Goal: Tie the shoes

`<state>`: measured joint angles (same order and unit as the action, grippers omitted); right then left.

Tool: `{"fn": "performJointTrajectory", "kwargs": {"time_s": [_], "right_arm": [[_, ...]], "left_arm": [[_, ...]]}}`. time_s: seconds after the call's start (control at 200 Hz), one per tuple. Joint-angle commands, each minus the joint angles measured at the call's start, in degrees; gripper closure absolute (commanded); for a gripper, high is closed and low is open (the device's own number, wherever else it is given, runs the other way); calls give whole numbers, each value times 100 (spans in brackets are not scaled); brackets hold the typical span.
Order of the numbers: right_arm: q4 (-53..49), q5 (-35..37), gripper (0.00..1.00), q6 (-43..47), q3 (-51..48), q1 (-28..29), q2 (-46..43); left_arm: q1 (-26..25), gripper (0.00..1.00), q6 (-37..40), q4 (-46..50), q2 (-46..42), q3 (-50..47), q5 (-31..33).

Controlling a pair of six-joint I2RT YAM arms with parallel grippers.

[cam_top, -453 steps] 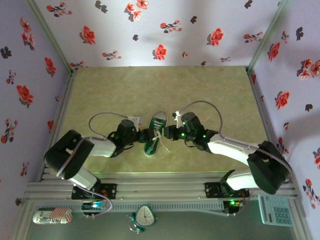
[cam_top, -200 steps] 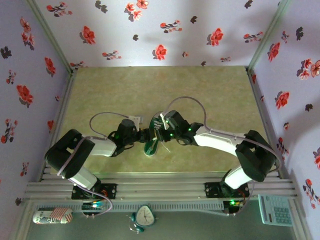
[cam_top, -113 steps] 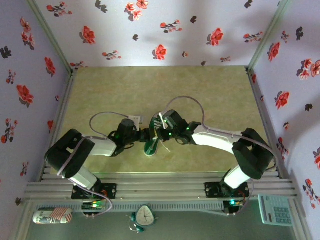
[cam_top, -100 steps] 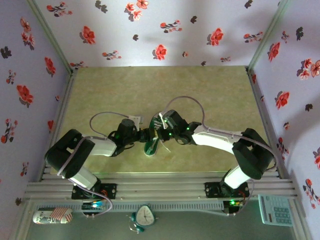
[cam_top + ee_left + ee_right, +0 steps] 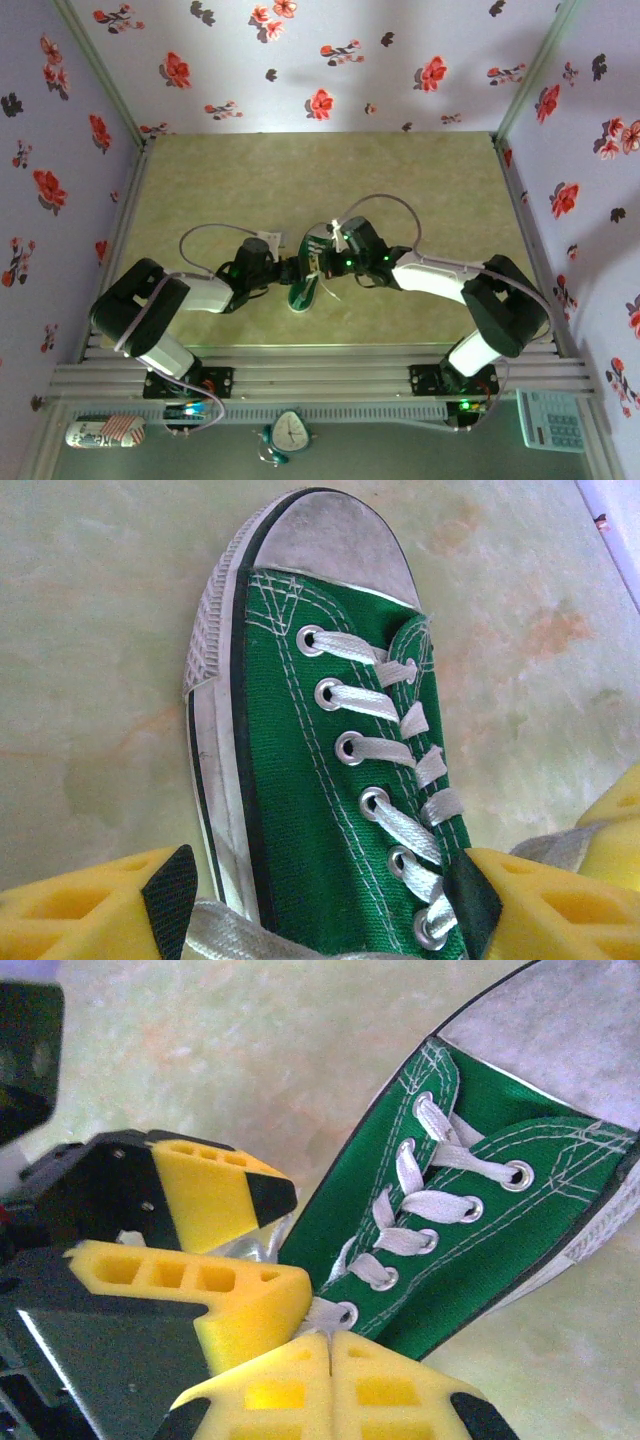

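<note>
Left gripper (image 5: 320, 905) stands wide, its yellow fingers (image 5: 90, 910) one to each flank of the green sneaker (image 5: 330, 810), straddling the rear half. The white toe cap points straight ahead of that gripper, flat on the table (image 5: 90, 630), and a loose strand of white lace (image 5: 235, 932) lies just inside its left-hand finger. From the other side, the right gripper (image 5: 330, 1352) has its fingers squeezed together right at the sneaker's lowest eyelets. A lace end runs down to those tips; whether it's pinched there, I can't tell. The sneaker angles away up and right of them.
</note>
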<state>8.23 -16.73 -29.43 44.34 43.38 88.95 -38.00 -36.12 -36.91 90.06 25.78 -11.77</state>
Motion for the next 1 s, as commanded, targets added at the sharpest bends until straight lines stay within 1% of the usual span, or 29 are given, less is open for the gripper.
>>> {"fn": "performJointTrajectory", "kwargs": {"time_s": [0.0,0.21,0.38,0.565,0.82,0.995], "right_arm": [[997,-797,98,-589,-202,-158,42],[2261,-1349,98,-1475,-479,-317,334],[2925,-1426,99,-2017,-619,-371,514],[2854,-1180,98,-2356,-810,-452,343],[1809,-637,98,-2033,-838,-444,-47],[1836,-603,98,-2085,-930,-449,-47]], "left_arm": [[-83,29,11,-159,55,50,-71],[-81,29,-9,-203,55,10,-71],[-78,29,-9,-203,56,14,-67],[-81,29,-9,-211,31,-25,-62],[-76,26,-36,-317,-154,-91,-62],[-76,24,49,5,-586,-69,125]]}}
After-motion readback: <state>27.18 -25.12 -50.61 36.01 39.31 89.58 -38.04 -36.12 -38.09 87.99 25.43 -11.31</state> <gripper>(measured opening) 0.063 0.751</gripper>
